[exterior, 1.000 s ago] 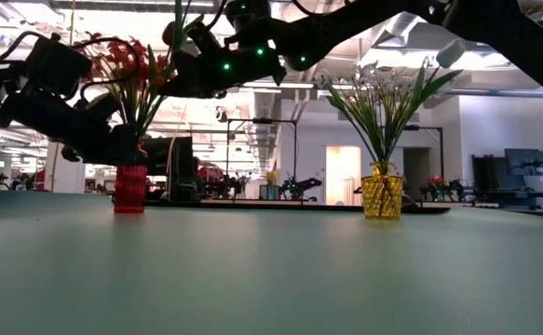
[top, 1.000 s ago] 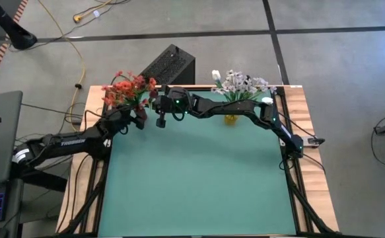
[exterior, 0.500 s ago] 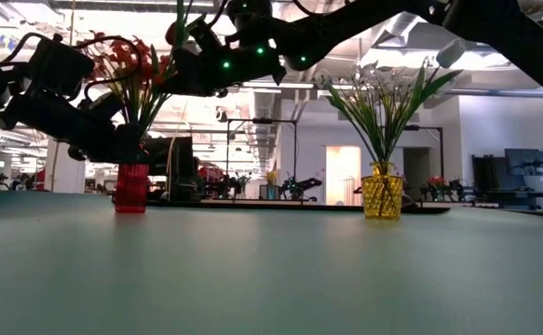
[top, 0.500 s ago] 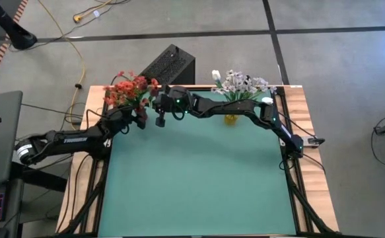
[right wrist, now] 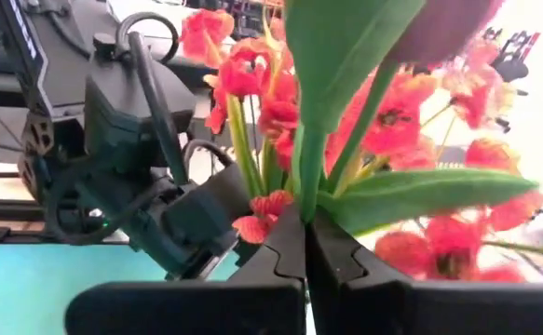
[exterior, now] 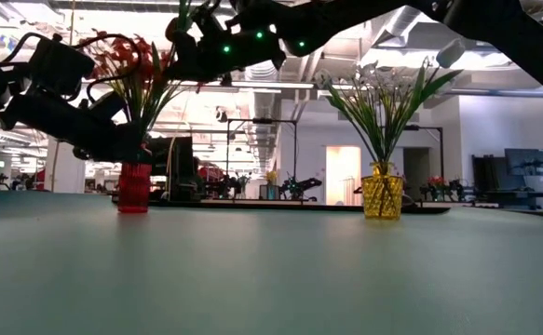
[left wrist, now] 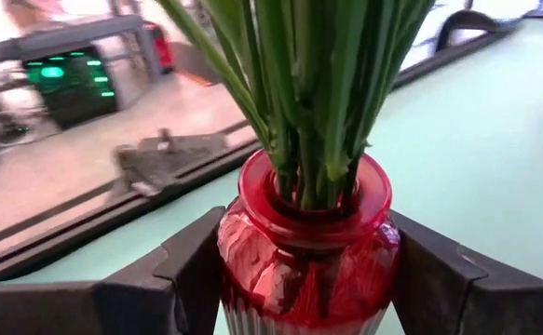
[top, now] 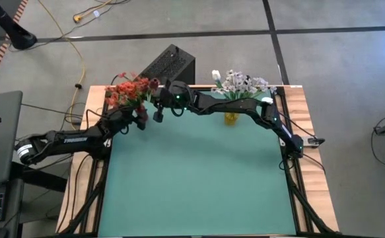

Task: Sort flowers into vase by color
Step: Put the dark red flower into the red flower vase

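- Two vases are standing along the far edge of the green table (top: 199,178), and we are working at the left one.
- On the left, our left gripper (left wrist: 304,270) is bracing the red vase (left wrist: 304,251) just below its rim, with one dark finger pressing on each side of the glass.
- Inside that red vase, the orange-red flowers (top: 129,90) are rising on a tight bundle of green stems (left wrist: 313,102) that fills the neck.
- Just right of those blossoms, our right gripper (right wrist: 305,244) is hanging level with the red bunch, reaching over from the right side of the table.
- Its fingers are pinching together on the green stem of a single pink bud (right wrist: 443,28), and a long leaf is sticking out sideways from the stem just above the fingertips.
- We are holding this bud right against the orange-red blossoms, above the vase's mouth; the lower end of its stem is hidden from us.
- Farther right, well apart from both grippers, the yellow vase (exterior: 382,197) is holding the white flowers (top: 242,84), with one white bud (top: 216,75) at their left edge.
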Controlling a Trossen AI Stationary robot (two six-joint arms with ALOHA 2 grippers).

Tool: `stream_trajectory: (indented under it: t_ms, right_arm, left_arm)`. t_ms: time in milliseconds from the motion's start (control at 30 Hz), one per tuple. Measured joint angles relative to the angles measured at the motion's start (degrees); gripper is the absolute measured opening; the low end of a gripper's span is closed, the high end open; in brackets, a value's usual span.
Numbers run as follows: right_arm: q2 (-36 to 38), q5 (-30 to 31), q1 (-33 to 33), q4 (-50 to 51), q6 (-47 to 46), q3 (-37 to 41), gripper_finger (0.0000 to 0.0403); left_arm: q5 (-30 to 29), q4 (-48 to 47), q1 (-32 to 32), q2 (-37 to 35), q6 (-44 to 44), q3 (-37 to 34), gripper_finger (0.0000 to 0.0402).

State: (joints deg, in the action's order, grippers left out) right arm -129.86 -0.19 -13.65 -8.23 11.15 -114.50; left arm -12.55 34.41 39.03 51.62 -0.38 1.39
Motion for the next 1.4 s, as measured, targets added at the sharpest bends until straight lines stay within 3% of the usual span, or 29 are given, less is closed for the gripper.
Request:
stream_trajectory:
  t_ms: [633, 1100, 1400]
  right_arm:
    - [3.21, -0.1, 0.07, 11.13, -4.62, 0.0, 0.0021]
    - [4.92, -1.37, 0.45, 17.3, -5.09, 0.02, 0.0021]
    - [9.92, -1.34, 2.47, 23.21, 0.75, 0.72, 0.0024]
  left_arm:
    - [18.34, 0.38, -0.34, -1.73, -1.3, 0.57, 0.0224]
    - [17.42, -3.22, -1.86, -1.83, 0.43, 0.76, 0.0224]
    - [18.18, -3.41, -1.84, -1.86, 1.22, 0.76, 0.0224]
